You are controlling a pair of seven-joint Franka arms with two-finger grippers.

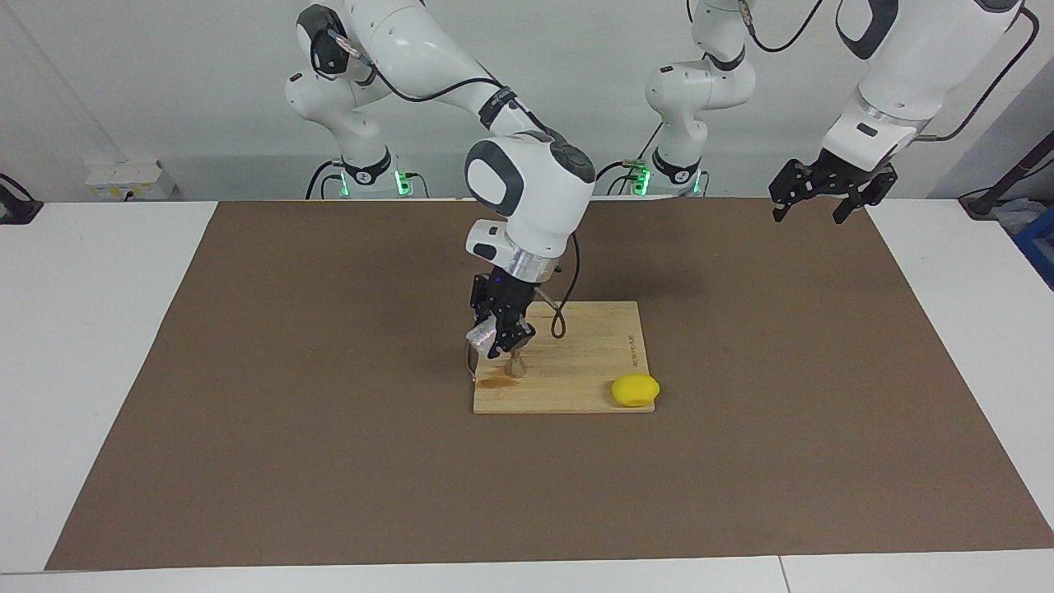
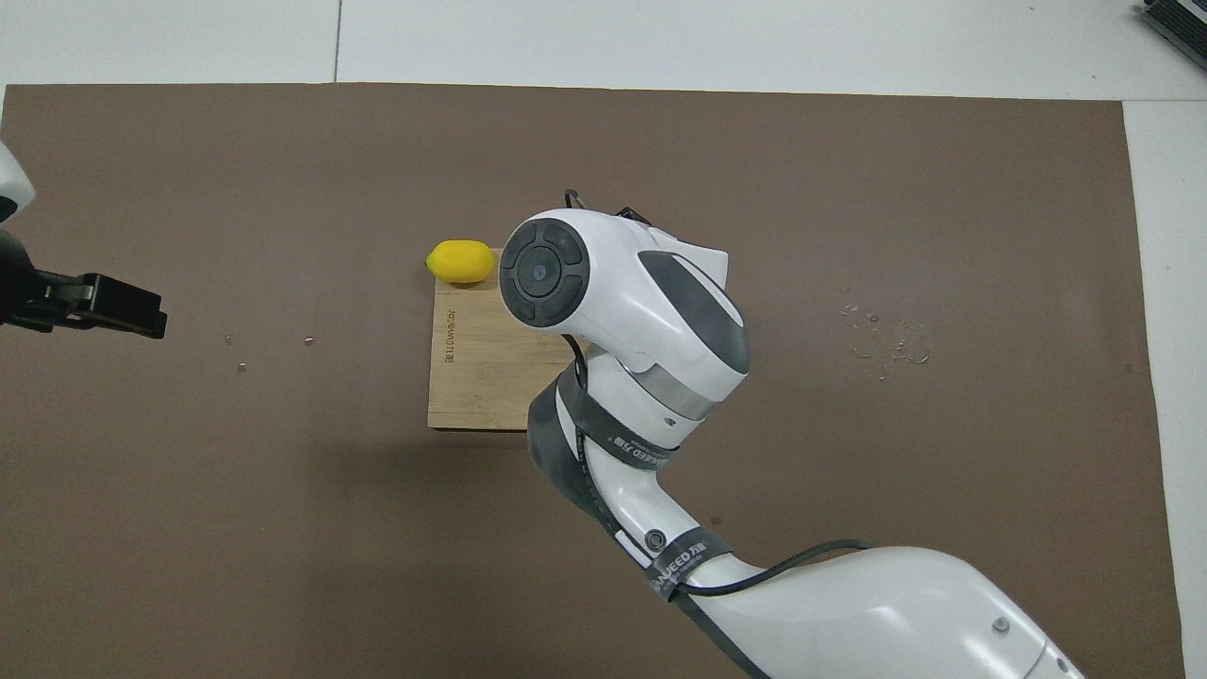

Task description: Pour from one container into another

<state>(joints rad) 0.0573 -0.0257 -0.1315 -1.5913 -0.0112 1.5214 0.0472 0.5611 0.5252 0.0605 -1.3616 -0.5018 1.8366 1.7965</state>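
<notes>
**Cup tipped over the jigger on the board**

The right gripper (image 1: 500,336) hangs low over the board (image 1: 576,375), at the board's end toward the right arm. Its fingers are pinched on the cup (image 1: 481,334), which sits between them tilted on its side, sticking out of the fingers toward the right arm's end of the table. Just beneath the fingertips stands the jigger (image 1: 515,366), upright on the board; the cup is above it and a little to one side, whether touching it cannot be told. A brown wet patch (image 1: 494,381) lies on the board beside the jigger's foot. From overhead, the right arm's wrist covers gripper, cup and jigger alike.

A lemon (image 1: 635,389) rests on the board's corner farthest from the robots, toward the left arm's end, well apart from the jigger.

The left gripper (image 1: 819,202) waits in the air over the brown mat (image 1: 329,461) at the left arm's end, fingers spread and holding nothing.
</notes>
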